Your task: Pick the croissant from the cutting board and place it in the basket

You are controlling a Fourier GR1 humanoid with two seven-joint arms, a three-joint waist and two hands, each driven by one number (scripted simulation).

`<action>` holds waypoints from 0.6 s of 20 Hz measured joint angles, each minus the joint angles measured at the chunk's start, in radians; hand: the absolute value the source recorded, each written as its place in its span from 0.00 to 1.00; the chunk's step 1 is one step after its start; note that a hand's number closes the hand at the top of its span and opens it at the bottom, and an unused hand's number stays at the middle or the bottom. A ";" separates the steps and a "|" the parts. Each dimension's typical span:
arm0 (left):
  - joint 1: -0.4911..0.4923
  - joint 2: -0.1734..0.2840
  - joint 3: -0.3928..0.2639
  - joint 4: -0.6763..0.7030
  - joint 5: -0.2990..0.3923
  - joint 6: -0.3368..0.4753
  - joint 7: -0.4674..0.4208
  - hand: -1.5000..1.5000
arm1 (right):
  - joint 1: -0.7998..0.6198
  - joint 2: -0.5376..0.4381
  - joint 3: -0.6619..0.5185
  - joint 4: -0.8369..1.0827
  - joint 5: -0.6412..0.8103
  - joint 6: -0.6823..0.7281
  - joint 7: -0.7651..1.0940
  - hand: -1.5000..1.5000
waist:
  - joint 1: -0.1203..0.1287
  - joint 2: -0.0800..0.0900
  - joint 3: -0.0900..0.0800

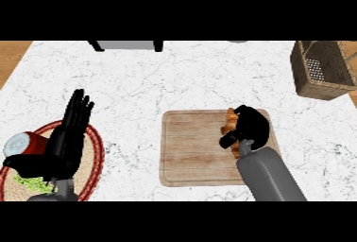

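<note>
A golden-brown croissant (229, 122) lies near the right edge of the wooden cutting board (191, 151) at the counter's middle. My right hand (252, 126) is over it with fingers and thumb curled round it, hiding most of the pastry. A brown wicker basket (336, 75) stands at the far right of the counter, well away from the board. My left hand (66, 137) rests open at the lower left, fingers straight and pointing up.
A red-rimmed woven plate (94, 156) at the lower left holds a red-and-white can (21, 143) and something green (35, 184). A dark and grey object (127, 45) sits at the counter's far edge. Wooden floor shows beyond the left corner.
</note>
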 measured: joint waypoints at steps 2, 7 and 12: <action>0.008 0.002 0.007 -0.006 0.001 -0.008 -0.002 0.50 | -0.015 0.001 -0.004 0.019 0.010 0.008 -0.007 1.00 | 0.000 -0.001 -0.001; 0.013 -0.012 -0.001 -0.023 -0.015 -0.003 0.018 0.50 | -0.039 0.003 0.005 0.051 0.043 0.020 -0.022 1.00 | -0.001 -0.002 -0.002; -0.002 -0.019 0.001 -0.020 -0.020 -0.004 0.023 0.50 | -0.094 -0.018 0.031 0.116 0.036 0.028 -0.108 1.00 | 0.003 0.000 -0.002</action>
